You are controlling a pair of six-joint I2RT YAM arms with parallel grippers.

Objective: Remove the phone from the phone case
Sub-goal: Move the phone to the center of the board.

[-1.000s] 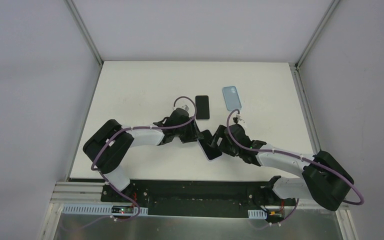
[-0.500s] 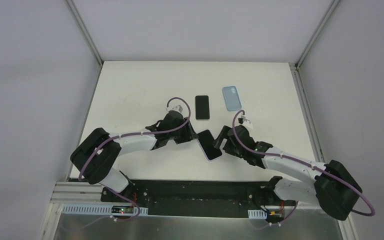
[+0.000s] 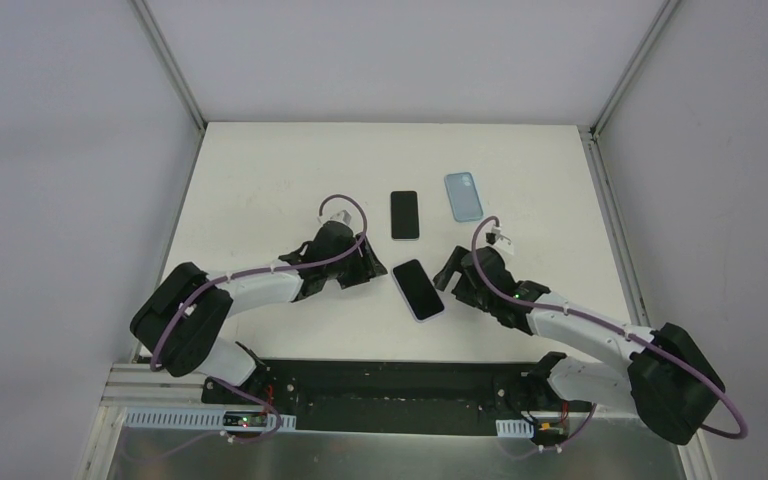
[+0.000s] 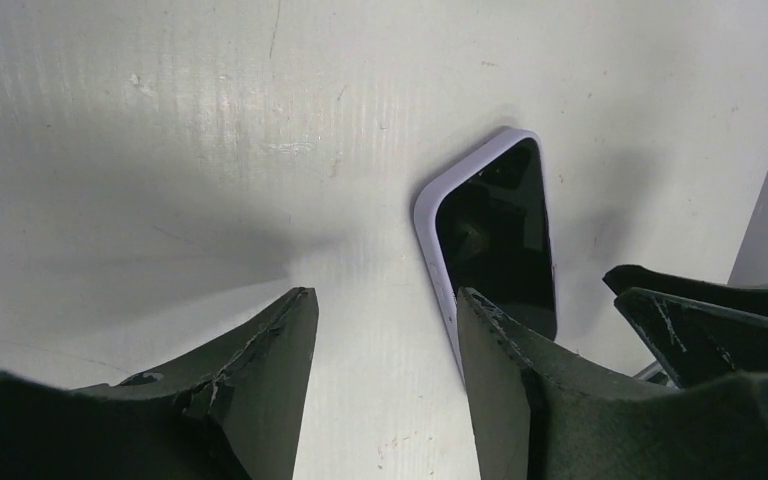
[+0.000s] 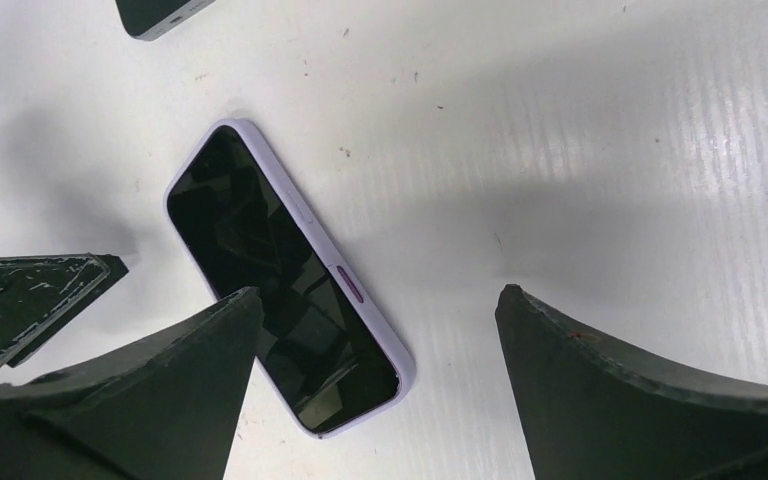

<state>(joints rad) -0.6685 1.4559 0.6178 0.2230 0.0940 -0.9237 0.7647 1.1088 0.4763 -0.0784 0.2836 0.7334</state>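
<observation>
The phone in its lavender case (image 3: 418,289) lies flat, screen up, on the white table between the two grippers. It shows in the left wrist view (image 4: 495,235) and in the right wrist view (image 5: 280,270), where the case's purple side button is visible. My left gripper (image 3: 374,270) is open and empty just left of the phone (image 4: 385,300). My right gripper (image 3: 451,281) is open and empty just right of it (image 5: 380,295), with its left finger over the phone's edge in view.
A bare black phone (image 3: 404,214) lies behind the cased one, and its corner shows in the right wrist view (image 5: 160,12). An empty light-blue case (image 3: 463,195) lies at the back right. The table's edges are framed by metal rails (image 3: 612,215).
Both grippers have let go of the cased phone and drawn apart. The phone still lies flat on the table.
</observation>
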